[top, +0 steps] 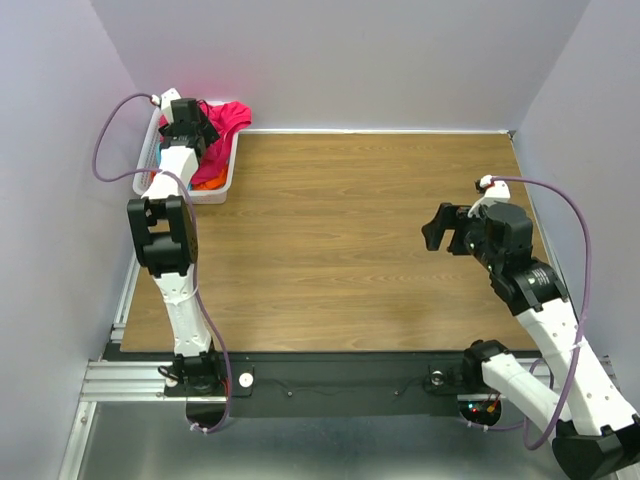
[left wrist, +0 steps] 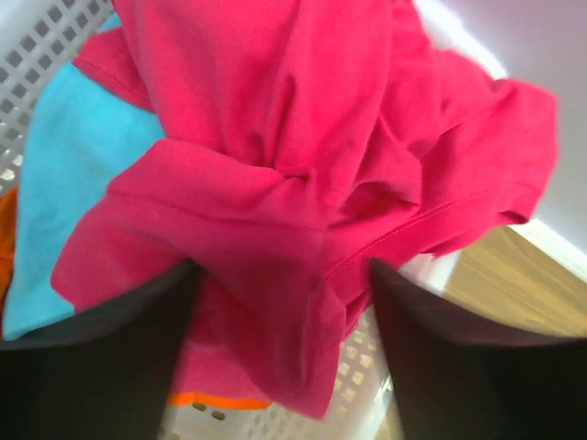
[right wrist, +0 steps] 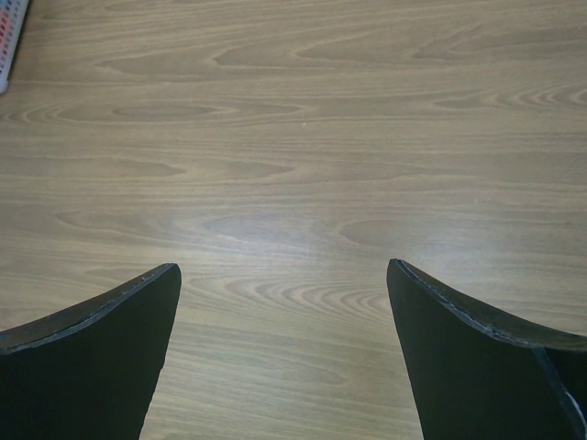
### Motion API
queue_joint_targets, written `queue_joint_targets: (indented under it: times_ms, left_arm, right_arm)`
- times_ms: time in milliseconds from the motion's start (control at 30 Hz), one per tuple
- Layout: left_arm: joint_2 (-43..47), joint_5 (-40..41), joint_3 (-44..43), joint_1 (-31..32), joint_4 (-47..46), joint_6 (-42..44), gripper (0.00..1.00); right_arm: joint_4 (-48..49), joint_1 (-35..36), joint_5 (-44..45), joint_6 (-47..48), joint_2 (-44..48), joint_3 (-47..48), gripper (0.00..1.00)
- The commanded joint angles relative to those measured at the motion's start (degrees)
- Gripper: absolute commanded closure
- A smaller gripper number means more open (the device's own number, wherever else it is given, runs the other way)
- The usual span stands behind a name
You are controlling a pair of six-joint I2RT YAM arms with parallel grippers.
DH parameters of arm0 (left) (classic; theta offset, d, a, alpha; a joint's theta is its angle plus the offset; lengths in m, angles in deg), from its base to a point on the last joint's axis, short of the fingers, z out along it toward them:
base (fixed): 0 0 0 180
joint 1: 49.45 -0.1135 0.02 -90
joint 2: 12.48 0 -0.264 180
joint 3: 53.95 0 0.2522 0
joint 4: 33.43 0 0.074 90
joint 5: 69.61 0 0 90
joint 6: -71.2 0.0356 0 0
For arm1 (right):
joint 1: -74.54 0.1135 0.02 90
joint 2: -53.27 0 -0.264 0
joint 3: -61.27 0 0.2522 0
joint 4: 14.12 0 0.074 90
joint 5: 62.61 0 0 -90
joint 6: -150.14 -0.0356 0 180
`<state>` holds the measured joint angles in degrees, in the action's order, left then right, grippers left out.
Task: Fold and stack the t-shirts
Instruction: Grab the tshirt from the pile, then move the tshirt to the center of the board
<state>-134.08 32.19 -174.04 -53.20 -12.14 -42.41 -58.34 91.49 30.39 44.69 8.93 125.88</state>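
Note:
The crimson-pink t-shirt [top: 233,117] lies bunched in the white lattice basket [top: 212,193] at the far left and spills over its far right corner. My left gripper [top: 196,128] hangs over the basket, jaws wide apart, with a fold of the pink shirt [left wrist: 303,183] between the fingers [left wrist: 138,348]. The turquoise-blue t-shirt [left wrist: 73,202] lies under the pink one. An edge of the orange t-shirt [left wrist: 220,401] shows below, and also in the top view [top: 210,182]. My right gripper [top: 433,228] is open and empty above bare table [right wrist: 284,302].
The basket wall [left wrist: 367,367] is close under my left fingers. The wooden table [top: 360,250] stretches between the basket and my right arm. Grey walls stand behind and at both sides. A corner of the basket [right wrist: 7,41] shows in the right wrist view.

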Motion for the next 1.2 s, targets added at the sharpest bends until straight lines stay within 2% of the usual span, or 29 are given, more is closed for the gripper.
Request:
queue_joint_targets:
  times_ms: [0,33,67,133,200,367,500,533,600,633,667,733,833,867,900,1000,1167]
  left_arm:
    - [-0.3,-0.01,-3.72,0.06,-1.02,-0.38,0.37]
    - [-0.3,-0.01,-3.45,-0.03,-1.29,-0.38,0.61]
    - [0.31,-0.1,-2.93,-0.03,-1.55,0.06,0.71]
    - [1.45,-0.98,-0.74,0.06,-2.69,0.67,0.9]
    - [4.26,-1.77,1.81,0.84,-3.75,2.95,0.96]
    - [14.45,0.77,6.56,6.9,-5.6,9.89,0.96]
    - [21.13,4.55,7.45,16.82,-5.51,15.61,0.97]
    - [22.27,5.16,7.36,21.54,-4.9,17.01,0.97]
    - [25.96,6.13,7.27,26.05,-4.63,17.9,0.97]
    - [27.11,6.22,7.18,31.21,-4.54,18.34,0.97]
    - [29.47,6.23,7.36,33.78,-4.63,18.34,0.97]
    - [31.59,3.6,7.71,39.06,-5.59,18.34,0.99]
    - [35.98,-2.01,8.85,50.72,-7.18,17.29,1.0]
    - [36.69,-2.04,9.11,50.77,-7.27,17.29,1.0]
    - [37.39,-2.3,9.9,54.51,-9.18,16.94,1.0]
    - [40.12,-3.08,11.4,58.67,-10.16,14.58,1.0]
    - [44.6,0.23,19.03,58.86,-10.52,11.23,1.0]
  right_arm:
    - [1.19,-0.16,0.51,-0.73,-0.4,2.85,0.0]
    - [1.19,-0.25,0.42,-0.82,-0.4,2.85,0.0]
    - [1.1,-0.08,0.51,-0.9,-0.4,2.76,0.0]
    - [1.1,-0.16,0.34,-0.82,-0.22,2.68,0.0]
    - [1.1,-0.16,-0.36,-0.47,-0.22,2.76,0.0]
    - [1.19,-0.08,-0.98,0.94,-0.31,3.2,0.0]
    - [1.1,-0.08,-1.77,2.26,-0.4,3.99,0.0]
    - [1.1,-0.08,-1.86,2.43,-0.14,4.34,0.0]
    - [1.1,-0.16,-2.3,2.78,0.3,4.78,0.0]
    - [1.1,-0.08,-2.3,2.87,0.56,5.22,0.0]
    - [1.1,-0.08,-2.48,2.87,1.09,5.4,0.0]
    - [1.1,-0.08,-2.74,2.96,1.71,5.49,0.0]
    - [0.93,-0.16,-4.41,3.14,3.81,4.88,0.0]
    - [0.93,-0.16,-4.5,3.14,3.82,4.7,0.0]
    - [0.84,-0.08,-4.41,3.05,4.69,4.61,0.0]
    - [0.4,0.01,-4.59,3.14,5.92,4.08,0.0]
    - [-0.3,-0.16,-4.85,3.93,7.16,3.29,0.0]
